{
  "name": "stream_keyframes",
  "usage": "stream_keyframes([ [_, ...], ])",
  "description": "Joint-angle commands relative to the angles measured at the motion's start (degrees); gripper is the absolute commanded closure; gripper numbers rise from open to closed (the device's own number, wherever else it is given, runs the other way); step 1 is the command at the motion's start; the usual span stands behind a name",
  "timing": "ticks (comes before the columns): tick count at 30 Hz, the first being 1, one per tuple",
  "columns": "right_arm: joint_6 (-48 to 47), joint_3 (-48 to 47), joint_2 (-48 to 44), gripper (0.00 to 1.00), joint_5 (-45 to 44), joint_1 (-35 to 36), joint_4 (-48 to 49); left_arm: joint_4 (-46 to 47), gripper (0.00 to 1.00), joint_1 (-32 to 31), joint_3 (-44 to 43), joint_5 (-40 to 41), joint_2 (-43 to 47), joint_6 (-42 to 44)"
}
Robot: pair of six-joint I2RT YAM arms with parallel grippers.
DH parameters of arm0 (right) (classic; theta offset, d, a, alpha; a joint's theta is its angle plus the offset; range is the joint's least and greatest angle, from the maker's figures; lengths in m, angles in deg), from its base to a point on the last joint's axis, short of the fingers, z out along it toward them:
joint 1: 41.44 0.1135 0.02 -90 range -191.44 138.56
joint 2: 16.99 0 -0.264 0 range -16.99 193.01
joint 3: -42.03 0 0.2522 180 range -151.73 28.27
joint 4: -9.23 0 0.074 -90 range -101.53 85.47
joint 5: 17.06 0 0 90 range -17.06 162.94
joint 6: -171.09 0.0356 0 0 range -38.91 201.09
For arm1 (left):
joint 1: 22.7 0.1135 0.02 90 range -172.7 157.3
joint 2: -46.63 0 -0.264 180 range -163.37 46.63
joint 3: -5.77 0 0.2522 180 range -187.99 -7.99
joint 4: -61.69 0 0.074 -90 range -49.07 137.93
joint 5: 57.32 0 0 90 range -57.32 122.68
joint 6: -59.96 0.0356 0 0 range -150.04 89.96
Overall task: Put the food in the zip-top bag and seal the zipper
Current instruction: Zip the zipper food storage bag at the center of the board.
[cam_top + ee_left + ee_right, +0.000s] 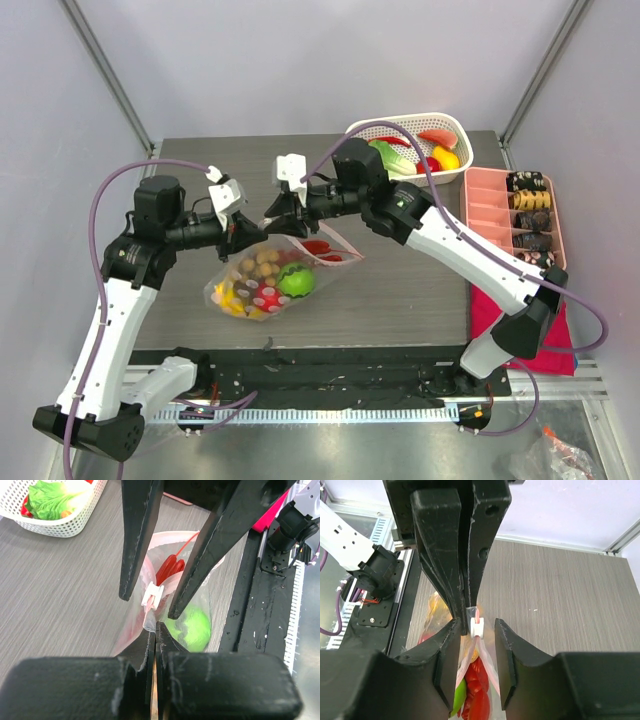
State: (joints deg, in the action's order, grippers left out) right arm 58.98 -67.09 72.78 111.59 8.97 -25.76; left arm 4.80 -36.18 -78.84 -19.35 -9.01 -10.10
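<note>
Left arm (112,320), right arm (470,255): white links, black joints. Purple cable (150,163) loops along each. Gripper fingers (75,690) matte black, scuffed.

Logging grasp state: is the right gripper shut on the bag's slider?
Open. The right gripper has a finger either side of the slider, gaps visible; the left gripper pinches the bag.

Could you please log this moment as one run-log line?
phase: sealing | left gripper: jaws shut on zip-top bag edge | right gripper: jaws open astride zipper slider | food: inside bag
</note>
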Motion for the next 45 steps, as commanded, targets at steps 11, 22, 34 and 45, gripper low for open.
stream_keyframes([
  [11, -0.7, -1.7, -0.4, 0.74, -0.8, 0.3, 0.6, 2.8, 1.00, 0.2, -2.1, -1.6, 0.5, 1.3],
  [22, -0.6, -2.4, -0.1, 0.99, -0.1, 0.4, 0.4, 3.8, 0.81, 0.2, -3.8, -2.3, 0.4, 0.4],
  [34, -0.5, -1.2, -0.7, 0.99, -0.6, 0.4, 0.5, 0.1, 1.00, 0.2, -3.0, -1.8, 0.2, 3.2],
  [45, -4.8, 7.7, -3.9, 0.99, -3.5, -1.4, -2.2, 3.8, 1.00, 0.3, -3.1, 0.9, 2.2, -0.7],
])
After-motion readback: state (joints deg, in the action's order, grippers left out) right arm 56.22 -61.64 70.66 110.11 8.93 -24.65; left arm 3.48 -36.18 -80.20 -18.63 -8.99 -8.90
